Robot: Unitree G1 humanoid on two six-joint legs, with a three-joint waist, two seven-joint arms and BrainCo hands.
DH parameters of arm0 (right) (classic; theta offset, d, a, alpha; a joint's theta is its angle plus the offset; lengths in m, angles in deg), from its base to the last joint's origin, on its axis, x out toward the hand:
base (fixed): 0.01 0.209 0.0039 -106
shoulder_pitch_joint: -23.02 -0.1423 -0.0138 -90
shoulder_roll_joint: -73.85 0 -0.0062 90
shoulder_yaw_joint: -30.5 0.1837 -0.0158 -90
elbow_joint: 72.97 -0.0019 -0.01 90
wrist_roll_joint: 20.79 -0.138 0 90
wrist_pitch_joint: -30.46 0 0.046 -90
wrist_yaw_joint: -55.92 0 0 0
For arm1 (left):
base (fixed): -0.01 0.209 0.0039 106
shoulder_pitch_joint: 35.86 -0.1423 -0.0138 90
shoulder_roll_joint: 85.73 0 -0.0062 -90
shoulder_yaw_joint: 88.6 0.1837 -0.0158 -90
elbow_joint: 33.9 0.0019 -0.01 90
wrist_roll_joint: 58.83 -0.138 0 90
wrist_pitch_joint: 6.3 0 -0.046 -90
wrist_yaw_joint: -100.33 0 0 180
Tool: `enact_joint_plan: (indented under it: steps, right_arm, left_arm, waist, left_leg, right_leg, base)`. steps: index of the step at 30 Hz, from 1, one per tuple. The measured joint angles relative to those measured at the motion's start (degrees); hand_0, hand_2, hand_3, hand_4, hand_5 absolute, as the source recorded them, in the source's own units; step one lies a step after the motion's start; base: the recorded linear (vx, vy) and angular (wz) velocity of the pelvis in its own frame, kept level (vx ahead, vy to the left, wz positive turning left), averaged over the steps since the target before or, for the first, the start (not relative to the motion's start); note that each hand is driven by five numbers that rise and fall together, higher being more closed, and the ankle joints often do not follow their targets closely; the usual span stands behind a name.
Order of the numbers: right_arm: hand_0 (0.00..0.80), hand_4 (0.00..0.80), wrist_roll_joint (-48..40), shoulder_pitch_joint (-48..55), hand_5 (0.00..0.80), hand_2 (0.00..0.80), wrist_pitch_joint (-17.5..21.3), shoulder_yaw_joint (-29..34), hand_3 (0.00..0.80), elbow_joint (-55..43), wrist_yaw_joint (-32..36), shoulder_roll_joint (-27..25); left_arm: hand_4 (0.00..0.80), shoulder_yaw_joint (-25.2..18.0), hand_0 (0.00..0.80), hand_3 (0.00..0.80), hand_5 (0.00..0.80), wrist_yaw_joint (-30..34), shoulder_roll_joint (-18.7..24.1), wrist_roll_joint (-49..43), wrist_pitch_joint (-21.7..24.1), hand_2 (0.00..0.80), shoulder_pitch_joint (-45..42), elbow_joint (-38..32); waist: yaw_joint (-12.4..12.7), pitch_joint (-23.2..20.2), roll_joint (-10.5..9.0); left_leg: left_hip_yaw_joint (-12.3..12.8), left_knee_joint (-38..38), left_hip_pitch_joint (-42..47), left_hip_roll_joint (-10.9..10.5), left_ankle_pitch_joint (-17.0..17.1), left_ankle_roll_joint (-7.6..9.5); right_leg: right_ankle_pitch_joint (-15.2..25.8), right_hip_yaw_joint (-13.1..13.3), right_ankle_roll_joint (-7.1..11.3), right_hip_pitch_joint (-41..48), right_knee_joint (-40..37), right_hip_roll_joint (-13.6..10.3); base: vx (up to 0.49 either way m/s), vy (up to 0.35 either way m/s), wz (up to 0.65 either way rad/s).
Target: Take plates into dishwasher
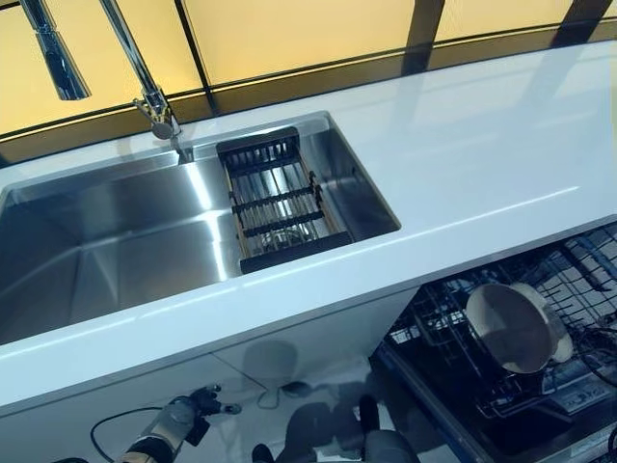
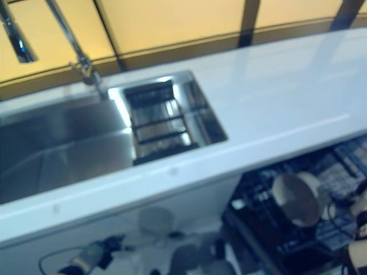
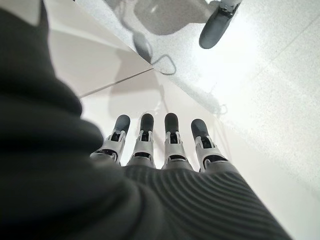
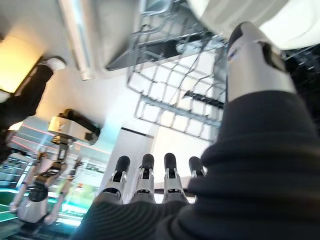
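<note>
A beige plate (image 1: 516, 328) stands on edge in the open dishwasher's black wire rack (image 1: 453, 318) at the lower right, under the countertop. In the right wrist view my right hand (image 4: 144, 175) has straight fingers, and its thumb (image 4: 252, 55) shows in front of the pale rim of a plate (image 4: 245, 12) by the wire rack (image 4: 175, 95). My left hand (image 1: 178, 420) hangs low at the lower left in front of the cabinet. Its fingers (image 3: 171, 135) are straight and hold nothing.
A steel sink (image 1: 106, 241) holds a black drying rack (image 1: 275, 198), with a tall tap (image 1: 145, 82) behind it. A white countertop (image 1: 482, 154) runs across above the dishwasher. White cabinet fronts (image 1: 289, 352) stand below the sink.
</note>
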Motion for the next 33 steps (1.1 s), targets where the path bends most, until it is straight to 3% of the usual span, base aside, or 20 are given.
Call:
enact_joint_plan:
  steps: [10, 12, 18, 23, 27, 28, 29, 31, 32, 33]
  right_arm:
    - [0.0, 0.0, -3.9, 9.84, 0.0, 0.0, 1.56, 8.88, 0.0, -6.85, -3.48, -4.04]
    - [0.0, 0.0, -4.48, 10.53, 0.0, 0.0, 1.66, 9.17, 0.0, -8.45, -4.34, -4.12]
    - [0.0, 0.0, -5.44, 14.76, 0.0, 0.0, -0.47, 9.73, 0.0, -12.79, -5.9, -4.09]
    - [0.0, 0.0, -5.63, 15.79, 0.0, 0.0, -4.22, 11.52, 0.0, -8.87, -6.11, -4.06]
    - [0.0, 0.0, -8.33, 15.82, 0.0, 0.0, -7.12, 15.22, 0.0, -4.05, -7.47, -4.74]
    - [0.0, 0.0, -9.04, 15.22, 0.0, 0.0, -7.22, 16.02, 0.0, -2.07, -7.48, -4.74]
    - [0.0, 0.0, -10.02, 15.38, 0.0, 0.0, -7.17, 16.6, 0.0, -0.61, -7.75, -4.75]
    - [0.0, 0.0, -11.25, 15.52, 0.0, 0.0, -7.11, 19.27, 0.0, 1.81, -8.62, -4.85]
    - [0.0, 0.0, -11.83, 15.62, 0.0, 0.0, -5.92, 20.26, 0.0, 3.19, -9.67, -3.32]
    - [0.0, 0.0, -12.4, 15.61, 0.0, 0.0, -4.83, 20.25, 0.0, 2.9, -9.71, -2.21]
  left_arm:
    - [0.0, -0.15, 0.0, 0.0, 0.0, -0.5, -0.07, 0.0, -0.84, 0.0, -2.32, 1.37]
    - [0.0, -0.33, 0.0, 0.0, 0.0, -0.59, -0.08, 0.0, -1.58, 0.0, -2.91, 1.58]
    - [0.0, -2.67, 0.0, 0.0, 0.0, -0.86, -0.1, -0.01, -3.38, 0.0, -3.03, 3.02]
    - [0.0, -5.49, 0.0, 0.0, 0.0, -1.72, 0.05, 0.05, -5.23, 0.0, -3.32, 5.82]
    - [0.0, -6.72, 0.0, 0.0, 0.0, -1.64, 0.47, 0.43, -5.48, 0.0, -1.05, 4.88]
    - [0.0, -6.68, 0.0, 0.0, 0.0, -1.63, 0.52, 0.65, -5.43, 0.0, -0.2, 5.1]
    - [0.0, -6.55, 0.0, 0.0, 0.0, -1.6, 0.56, 1.01, -5.18, 0.0, 0.7, 5.59]
    - [0.0, -5.98, 0.0, 0.0, 0.0, -1.55, 1.06, 1.57, -5.14, 0.0, 3.9, 6.63]
    - [0.0, -6.16, 0.0, 0.0, 0.0, -1.48, 2.26, 2.47, -5.14, 0.0, 6.19, 6.28]
    - [0.0, -6.28, 0.0, 0.0, 0.0, -1.33, 3.01, 2.8, -5.18, 0.0, 7.11, 6.13]
  waist:
    - [-2.1, -3.23, -1.37]
    - [-3.16, -3.36, -1.41]
    - [-3.09, -3.55, -1.22]
    - [-2.6, -3.64, -0.36]
    - [-0.98, -1.82, 0.41]
    - [-1.2, -1.09, 0.61]
    - [-1.4, -0.75, 0.47]
    - [-2.31, 0.24, 1.33]
    - [-2.83, 1.31, 0.23]
    - [-3.03, 2.3, -1.78]
  left_leg:
    - [1.7, -0.03, 1.54, 0.83, -0.57, -0.74]
    - [1.81, 0.01, 1.82, 0.92, -0.57, -0.74]
    - [1.72, -0.04, 2.84, 2.16, -0.83, -1.08]
    - [-0.19, 0.56, 2.52, 4.39, -0.78, -1.03]
    - [-1.96, 2.25, -1.58, 3.95, 1.14, 0.46]
    - [-1.74, 2.48, -2.72, 3.61, 2.14, 1.78]
    - [-1.6, 0.2, -3.06, 2.99, 5.34, 2.08]
    - [-1.22, -0.23, -6.35, 2.95, 6.36, 2.42]
    - [-1.66, 8.2, -9.33, 1.9, 0.48, 1.09]
    - [-1.54, 18.23, -9.59, 0.63, -3.99, 0.69]
  right_leg:
    - [-0.01, 1.74, -0.1, 0.19, -0.06, 1.43]
    - [0.03, 1.84, -0.16, 0.38, -0.05, 1.58]
    - [-0.26, 2.21, -0.66, 0.84, 0.02, 2.68]
    - [-0.91, -0.94, -2.01, 2.43, -0.06, 3.91]
    - [-0.12, -2.74, -3.41, -0.48, 0.25, 3.58]
    - [-0.16, -4.63, -3.53, -0.77, 0.27, 2.66]
    - [-0.67, -6.49, -4.27, -2.05, 1.37, 1.85]
    - [-1.34, -9.92, -5.15, -4.07, 3.08, 1.45]
    - [-0.56, -10.6, -7.03, -5.82, 3.21, -0.72]
    - [-0.14, -10.7, -6.83, -6.15, 3.97, -2.86]
  base:
    - [0.088, -0.037, -0.11]
    - [0.035, -0.097, -0.07]
    - [0.072, -0.18, -0.08]
    - [0.014, -0.165, 0.2]
    - [-0.392, -0.064, 0.21]
    - [-0.332, -0.041, 0.38]
    - [-0.307, -0.053, 0.59]
    - [-0.334, -0.047, 0.7]
    - [-0.453, -0.023, 0.45]
    - [-0.483, 0.017, 0.23]
